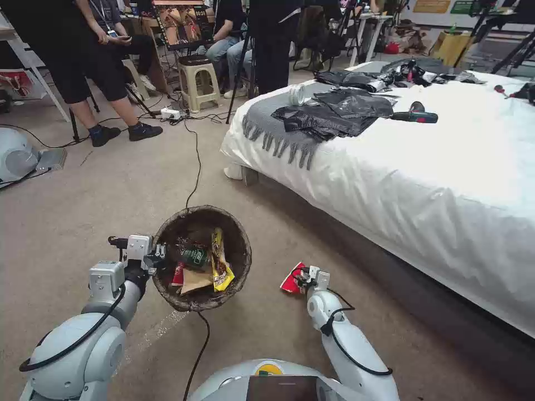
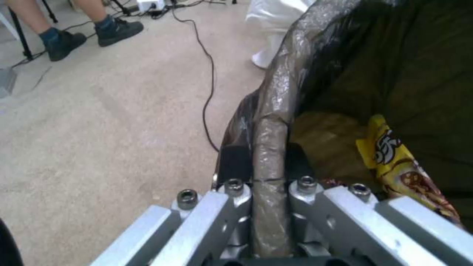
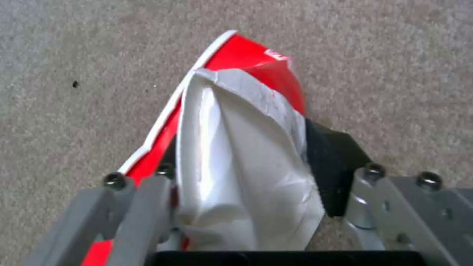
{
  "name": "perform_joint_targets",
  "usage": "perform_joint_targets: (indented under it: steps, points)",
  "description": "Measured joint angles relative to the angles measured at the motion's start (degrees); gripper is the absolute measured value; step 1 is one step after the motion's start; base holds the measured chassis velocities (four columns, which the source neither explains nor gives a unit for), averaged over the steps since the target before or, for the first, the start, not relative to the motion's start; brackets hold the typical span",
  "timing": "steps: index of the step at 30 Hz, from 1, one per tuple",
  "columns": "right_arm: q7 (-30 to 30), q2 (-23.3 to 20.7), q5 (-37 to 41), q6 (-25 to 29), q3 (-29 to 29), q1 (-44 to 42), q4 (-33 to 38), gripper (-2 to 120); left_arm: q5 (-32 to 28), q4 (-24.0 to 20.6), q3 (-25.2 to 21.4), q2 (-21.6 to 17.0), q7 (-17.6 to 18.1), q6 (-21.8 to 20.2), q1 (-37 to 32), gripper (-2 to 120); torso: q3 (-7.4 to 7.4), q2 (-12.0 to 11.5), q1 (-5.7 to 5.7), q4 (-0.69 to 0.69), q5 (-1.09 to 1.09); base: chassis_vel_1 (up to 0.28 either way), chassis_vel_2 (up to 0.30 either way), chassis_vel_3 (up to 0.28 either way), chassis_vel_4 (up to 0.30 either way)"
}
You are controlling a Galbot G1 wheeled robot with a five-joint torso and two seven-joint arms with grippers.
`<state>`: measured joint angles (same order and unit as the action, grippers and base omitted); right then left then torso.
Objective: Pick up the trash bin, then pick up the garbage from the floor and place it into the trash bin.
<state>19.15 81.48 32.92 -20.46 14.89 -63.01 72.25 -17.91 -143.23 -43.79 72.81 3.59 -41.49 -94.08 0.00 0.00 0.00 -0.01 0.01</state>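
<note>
The trash bin, lined with a crinkled dark bag, hangs just above the carpet floor. My left gripper is shut on its near-left rim. The left wrist view has my left gripper pinching the bagged rim. Inside the bin lie a yellow snack wrapper, a green-labelled bottle, a brown paper scrap and a red wrapper. Right of the bin, my right gripper is down at the floor, closing on a crushed red-and-white paper cup. Up close, the cup sits between that gripper's fingers.
A bed with a white cover runs along the right, close to my right arm. A black cable crosses the carpet and passes under the bin. People, a stool and tripods stand at the back; a white device sits far left.
</note>
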Motion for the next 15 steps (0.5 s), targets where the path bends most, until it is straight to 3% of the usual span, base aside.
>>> perform_joint_targets:
  steps: [15]
  points:
    - [-0.24,-0.41,-0.11,0.76,0.08,0.28,-0.49,5,0.05,0.00,-0.02,0.11,0.00,0.06,-0.07,2,0.00,0.00,0.00,0.00,-0.02,0.000,0.000,0.000,0.000]
